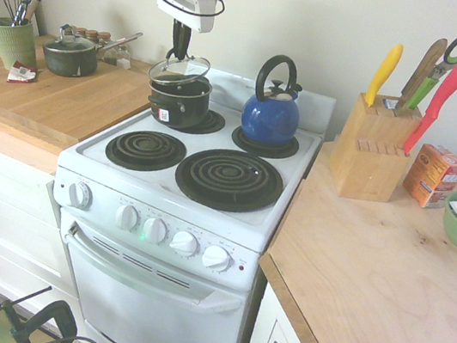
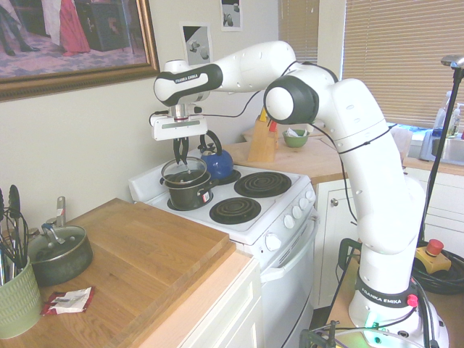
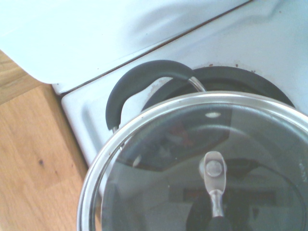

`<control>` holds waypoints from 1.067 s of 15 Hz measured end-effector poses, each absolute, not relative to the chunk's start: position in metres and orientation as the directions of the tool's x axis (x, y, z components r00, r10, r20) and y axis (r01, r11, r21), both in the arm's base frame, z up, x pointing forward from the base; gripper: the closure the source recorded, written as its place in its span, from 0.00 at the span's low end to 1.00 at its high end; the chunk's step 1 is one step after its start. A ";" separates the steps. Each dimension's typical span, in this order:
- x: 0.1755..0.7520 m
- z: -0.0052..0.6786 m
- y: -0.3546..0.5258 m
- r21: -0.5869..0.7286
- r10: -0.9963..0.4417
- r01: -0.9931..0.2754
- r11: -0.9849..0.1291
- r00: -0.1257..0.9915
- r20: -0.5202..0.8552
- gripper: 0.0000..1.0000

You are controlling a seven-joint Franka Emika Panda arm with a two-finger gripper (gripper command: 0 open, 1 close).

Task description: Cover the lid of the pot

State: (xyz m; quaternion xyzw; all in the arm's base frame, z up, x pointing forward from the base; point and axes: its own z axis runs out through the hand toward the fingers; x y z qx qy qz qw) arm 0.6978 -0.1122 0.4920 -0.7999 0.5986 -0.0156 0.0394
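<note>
The glass lid (image 1: pixel 180 72) was grasped by its knob in the closed hand (image 2: pixel 180 160), tilted over the black pot (image 1: pixel 179 104).

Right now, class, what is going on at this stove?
A Franka arm's gripper is shut on the knob of a clear glass lid, holding it over the black saucepan on a rear burner. The lid looks tilted and not yet seated on the rim. A blue kettle stands beside the pan.

blue kettle (image 1: pixel 270 119) blocks one side of pot (image 1: pixel 178 104).
</note>
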 end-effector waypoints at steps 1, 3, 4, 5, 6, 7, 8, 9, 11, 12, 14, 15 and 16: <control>0.699 0.490 -0.114 -0.081 -0.960 -0.957 -0.278 0.280 -0.022 1.00; 0.701 0.486 -0.120 -0.079 -0.962 -0.959 -0.271 0.273 -0.022 1.00; 0.701 0.483 -0.124 -0.077 -0.963 -0.961 -0.267 0.270 -0.024 1.00; 0.701 0.481 -0.126 -0.076 -0.963 -0.962 -0.264 0.267 -0.028 1.00; 0.702 0.479 -0.126 -0.073 -0.964 -0.962 -0.263 0.265 -0.030 1.00; 0.702 0.476 -0.126 -0.070 -0.963 -0.962 -0.263 0.266 -0.031 1.00; 0.703 0.473 -0.126 -0.067 -0.963 -0.962 -0.264 0.267 -0.032 1.00; 0.704 0.471 -0.126 -0.065 -0.963 -0.962 -0.265 0.268 -0.033 1.00; 0.704 0.472 -0.125 -0.067 -0.962 -0.961 -0.269 0.271 -0.033 1.00; 0.704 0.474 -0.124 -0.070 -0.962 -0.960 -0.270 0.273 -0.031 1.00; 0.703 0.481 -0.122 -0.080 -0.961 -0.959 -0.273 0.276 -0.027 1.00; 0.702 0.485 -0.121 -0.085 -0.960 -0.958 -0.275 0.278 -0.025 1.00; 0.701 0.488 -0.120 -0.088 -0.960 -0.957 -0.275 0.278 -0.024 1.00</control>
